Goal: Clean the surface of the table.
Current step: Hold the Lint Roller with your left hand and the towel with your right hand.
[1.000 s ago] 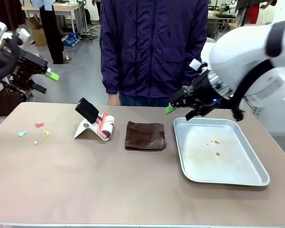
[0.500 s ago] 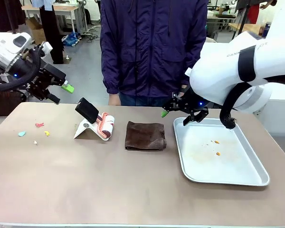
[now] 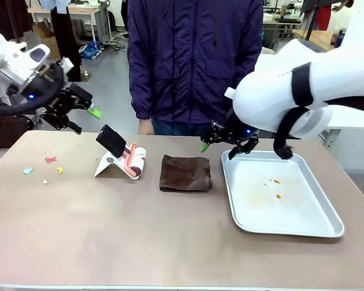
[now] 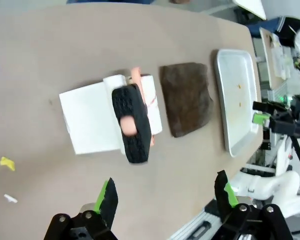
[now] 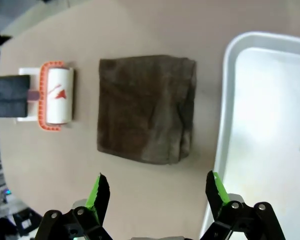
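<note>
From the front, the wide matte brownish-taupe counter lies below both arms. The left jaws hang open near its far-left edge, and the right jaws hang open above the gap between a folded dark-brown cloth and a silver metal tray. Nothing is gripped, so I judge this the approach. In the left wrist view, a black-handled lint roller lies ahead of the jaws, with bare counter around it. In the right wrist view, the cloth lies ahead between the jaws with the tray rim just beside it, so descending calls for clearing that rim.
</note>
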Motion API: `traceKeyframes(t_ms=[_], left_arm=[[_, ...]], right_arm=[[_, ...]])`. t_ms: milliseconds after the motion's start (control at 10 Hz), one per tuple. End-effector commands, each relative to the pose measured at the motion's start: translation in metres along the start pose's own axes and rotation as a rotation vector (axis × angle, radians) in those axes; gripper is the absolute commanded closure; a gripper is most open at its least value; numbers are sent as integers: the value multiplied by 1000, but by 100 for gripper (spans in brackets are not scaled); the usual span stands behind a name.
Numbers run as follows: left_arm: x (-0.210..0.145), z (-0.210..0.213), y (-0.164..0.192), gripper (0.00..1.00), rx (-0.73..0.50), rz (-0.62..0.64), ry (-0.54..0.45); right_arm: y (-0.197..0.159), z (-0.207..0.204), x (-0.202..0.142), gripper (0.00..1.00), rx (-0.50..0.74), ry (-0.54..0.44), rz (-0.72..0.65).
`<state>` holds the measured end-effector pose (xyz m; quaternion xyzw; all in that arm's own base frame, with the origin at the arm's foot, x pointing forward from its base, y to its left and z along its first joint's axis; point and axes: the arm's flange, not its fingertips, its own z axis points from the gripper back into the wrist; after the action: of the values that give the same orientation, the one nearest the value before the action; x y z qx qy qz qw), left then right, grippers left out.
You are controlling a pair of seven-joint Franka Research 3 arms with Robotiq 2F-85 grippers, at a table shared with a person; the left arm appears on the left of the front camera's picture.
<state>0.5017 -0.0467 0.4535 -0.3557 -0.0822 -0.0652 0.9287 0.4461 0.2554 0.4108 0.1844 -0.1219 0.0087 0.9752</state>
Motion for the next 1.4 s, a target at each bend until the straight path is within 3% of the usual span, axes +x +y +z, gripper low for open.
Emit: traceKeyframes(t_ms=[0, 200, 700, 1000, 1100, 1300], left_arm=[[35, -17, 2, 0, 51, 182, 24], [43, -33, 8, 0, 67, 246, 52], [40, -56, 16, 0, 88, 218, 118], [37, -60, 19, 0, 53, 204, 122], [37, -61, 21, 0, 48, 207, 122], [37, -62, 21, 0, 38, 203, 121]], right_arm=[[18, -11, 32, 0, -10, 55, 39], [22, -27, 47, 0, 0, 85, 11], [26, -61, 75, 0, -56, 213, 8], [29, -85, 82, 0, -145, 308, 11], [32, -95, 80, 0, -221, 305, 36], [40, -115, 73, 0, -256, 320, 78]])
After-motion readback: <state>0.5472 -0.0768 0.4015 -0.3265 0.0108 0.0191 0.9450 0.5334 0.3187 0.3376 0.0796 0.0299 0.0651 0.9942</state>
